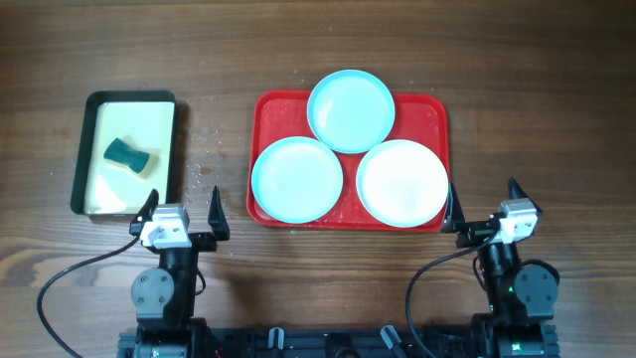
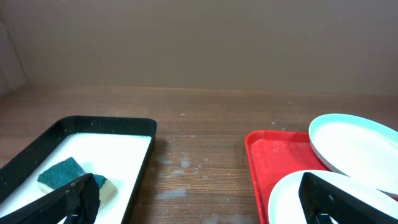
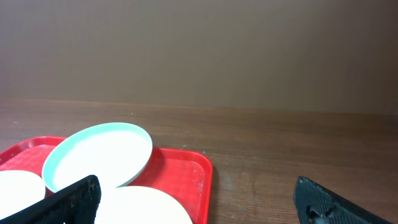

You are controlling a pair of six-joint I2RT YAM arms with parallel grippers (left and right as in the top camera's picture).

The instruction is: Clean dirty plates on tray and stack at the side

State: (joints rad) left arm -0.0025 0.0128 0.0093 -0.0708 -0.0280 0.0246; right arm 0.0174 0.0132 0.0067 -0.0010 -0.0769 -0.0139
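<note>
The red tray (image 1: 268, 111) holds three plates: a blue plate (image 1: 350, 109) at 12 o'clock, maybe leaning on the other two, a second blue plate (image 1: 296, 179) at 8 and a white plate (image 1: 401, 183) at 4, while the left gripper (image 1: 183, 202) and the right gripper (image 1: 481, 194) both stand spread wide, holding nothing.

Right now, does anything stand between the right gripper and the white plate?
Nothing visible does. The open right gripper is near the white plate; only the low rim of the red tray lies between them.
</note>
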